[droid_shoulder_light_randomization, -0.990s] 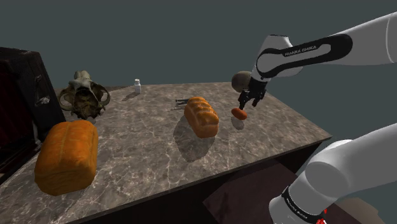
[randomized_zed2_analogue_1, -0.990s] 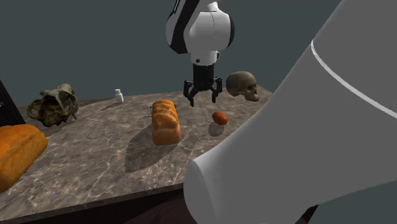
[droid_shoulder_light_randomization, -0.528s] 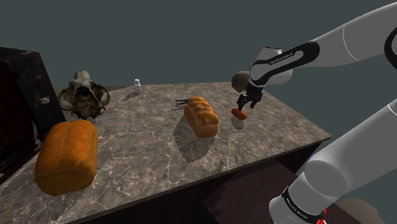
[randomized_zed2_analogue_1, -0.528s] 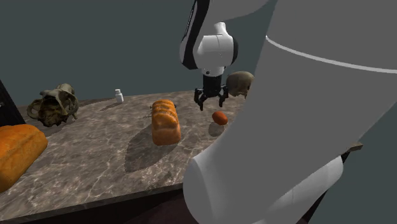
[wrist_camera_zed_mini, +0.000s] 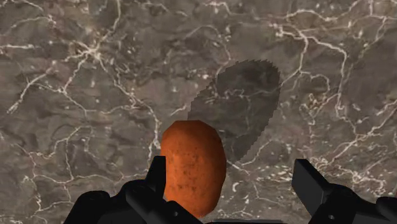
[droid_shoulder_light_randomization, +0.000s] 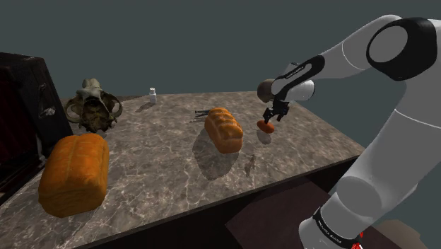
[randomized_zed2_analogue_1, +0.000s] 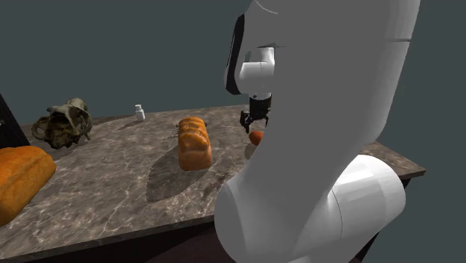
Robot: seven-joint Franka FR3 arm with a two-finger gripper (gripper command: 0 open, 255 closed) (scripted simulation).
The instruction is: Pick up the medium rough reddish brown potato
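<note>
Your hand [wrist_camera_zed_mini: 230,173] is hovering open just above the worktop [wrist_camera_zed_mini: 83,83]. The reddish-brown potato [wrist_camera_zed_mini: 193,167] is lying between its fingers, just beside one and well clear of the other.

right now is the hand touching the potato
Cannot tell. In the wrist view the potato lies between the fingers of the open hand: clear of one, its outline meeting the other.
</note>
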